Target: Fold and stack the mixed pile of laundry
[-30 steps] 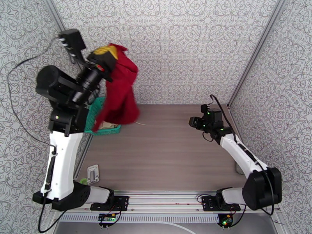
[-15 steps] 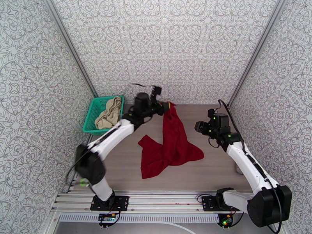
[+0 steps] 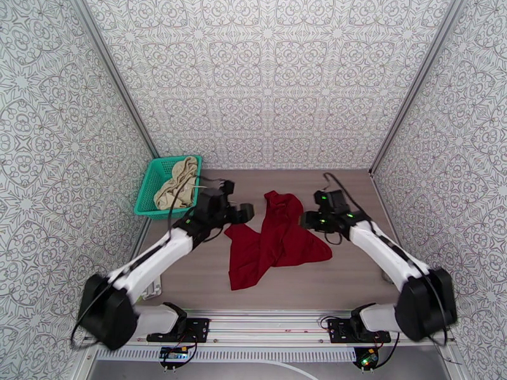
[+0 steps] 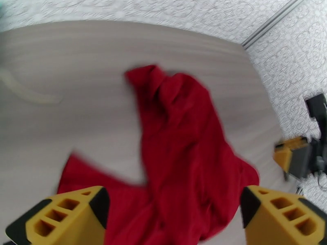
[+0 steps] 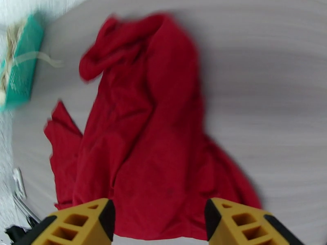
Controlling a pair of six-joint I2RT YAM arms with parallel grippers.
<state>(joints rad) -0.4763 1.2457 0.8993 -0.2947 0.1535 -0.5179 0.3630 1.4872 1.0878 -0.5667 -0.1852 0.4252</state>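
Laying the red shirt (image 3: pixel 275 242) out for folding.
The left gripper (image 3: pixel 245 213) and right gripper (image 3: pixel 308 220) are hanging beside it, spread wide, empty; next probably grabbing corners to flatten it.

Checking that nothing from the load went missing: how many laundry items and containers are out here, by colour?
dark red shirt: 1
cream-beige garment: 1
teal mesh basket: 1
Total: 3

Grey wood-grain table (image 3: pixel 304 286), crumpled dark red shirt (image 3: pixel 279 242) mid-table, teal basket (image 3: pixel 147 196) far-left corner
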